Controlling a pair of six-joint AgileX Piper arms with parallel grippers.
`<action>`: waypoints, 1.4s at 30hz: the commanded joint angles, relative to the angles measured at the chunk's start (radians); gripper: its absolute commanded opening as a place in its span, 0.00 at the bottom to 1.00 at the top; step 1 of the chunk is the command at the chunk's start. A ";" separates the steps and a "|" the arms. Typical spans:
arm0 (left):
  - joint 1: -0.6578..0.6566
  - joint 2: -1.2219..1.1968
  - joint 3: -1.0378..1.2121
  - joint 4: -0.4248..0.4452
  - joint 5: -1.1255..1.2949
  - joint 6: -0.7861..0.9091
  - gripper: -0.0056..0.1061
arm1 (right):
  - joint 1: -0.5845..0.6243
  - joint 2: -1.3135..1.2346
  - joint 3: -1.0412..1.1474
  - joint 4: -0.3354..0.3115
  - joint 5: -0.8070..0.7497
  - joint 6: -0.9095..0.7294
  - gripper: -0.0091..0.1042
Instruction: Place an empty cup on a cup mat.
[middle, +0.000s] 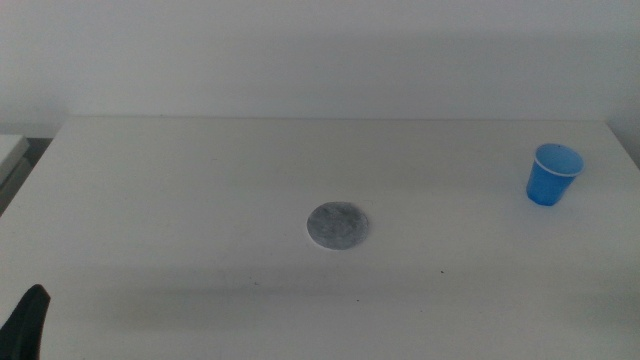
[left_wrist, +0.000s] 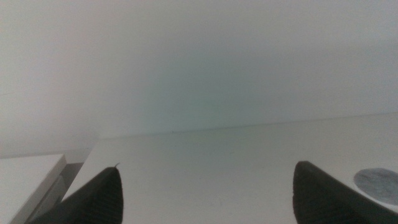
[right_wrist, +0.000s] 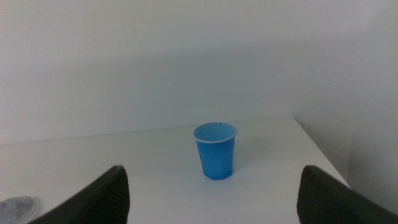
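The blue cup (middle: 553, 174) stands upright on the white table at the far right; it also shows in the right wrist view (right_wrist: 216, 151), ahead of and between the jaws, apart from them. The grey round cup mat (middle: 338, 226) lies flat at the table's middle, bare; its edge shows in the left wrist view (left_wrist: 379, 183) and in the right wrist view (right_wrist: 18, 206). My left gripper (left_wrist: 205, 202) is open and empty at the table's near left; a dark part of it (middle: 25, 322) shows in the middle view. My right gripper (right_wrist: 211, 202) is open and empty, out of the middle view.
The white table (middle: 200, 200) ends at a back edge below a plain wall. Its right edge runs to the right of the cup. A lower pale surface (middle: 10, 150) sits beyond the table's left edge.
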 joint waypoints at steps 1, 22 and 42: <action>-0.003 -0.004 0.000 -0.004 -0.005 -0.003 0.89 | 0.002 -0.005 0.004 0.001 -0.007 0.007 0.90; -0.003 -0.004 0.000 -0.004 -0.005 -0.003 0.89 | 0.002 0.917 -0.970 0.069 0.753 -0.007 0.90; -0.003 -0.004 0.000 -0.004 -0.005 -0.003 0.89 | 0.002 1.154 -1.167 0.076 0.863 0.036 0.90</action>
